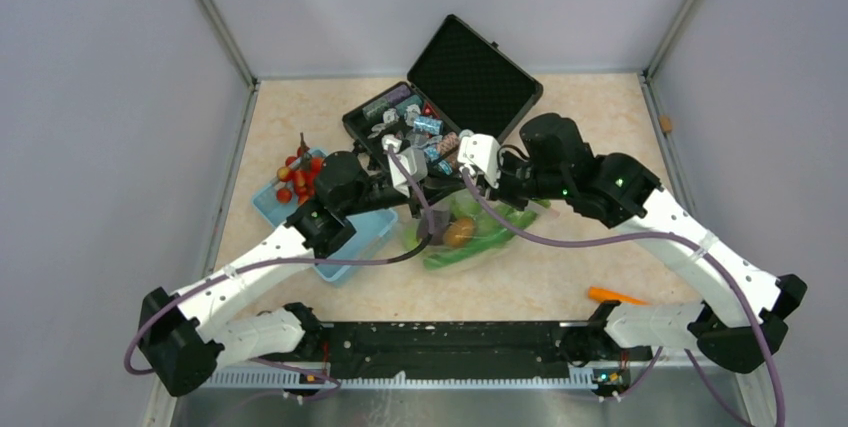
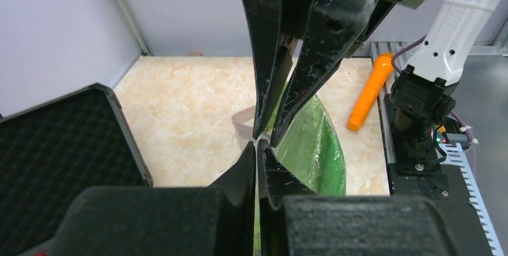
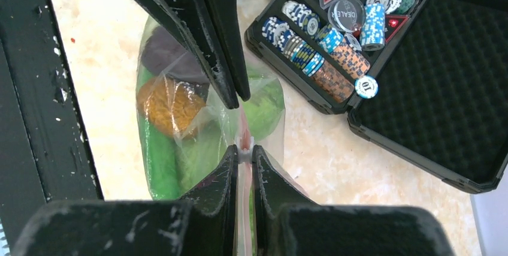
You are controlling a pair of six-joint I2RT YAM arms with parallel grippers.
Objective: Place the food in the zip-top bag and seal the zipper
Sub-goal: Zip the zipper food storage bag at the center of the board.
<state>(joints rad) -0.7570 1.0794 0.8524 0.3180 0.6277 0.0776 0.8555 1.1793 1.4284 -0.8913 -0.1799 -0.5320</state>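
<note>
Right wrist view gives us the clearest read. The right pincer (image 3: 242, 151) is clamped on the zipper (image 3: 242, 125), with the pale pink strip showing between its tips. The left pincer (image 3: 238, 99) meets it almost tip to tip, fingers pressed together on the same strip. The bag (image 3: 200, 127) hangs from them above the counter (image 1: 560, 127), midway between the two arms. Inside it are an orange (image 3: 171, 105), a dark purple piece (image 3: 160, 55), a cucumber (image 3: 157, 163) and other green food.

We judge the step in hand to be sealing. Not all the food is in, though: cherry tomatoes (image 1: 300, 175) sit in the blue basket (image 1: 350, 247). An orange carrot-like piece (image 1: 612, 295), perhaps food too, lies on the counter near the right arm's base.

Next, we think, one pincer should hold as an anchor while the other runs along the strip away from it. It needs a light squeeze so the tracks mate without the thin film bunching or slipping out. How much of the strip is already pressed shut we cannot tell.

Room is tight on the far side, where the rim of the open black case (image 1: 475, 77) lies just beside the bag. The basket is near on the left. Bare counter on the near side and to the right offers the freer path.
</note>
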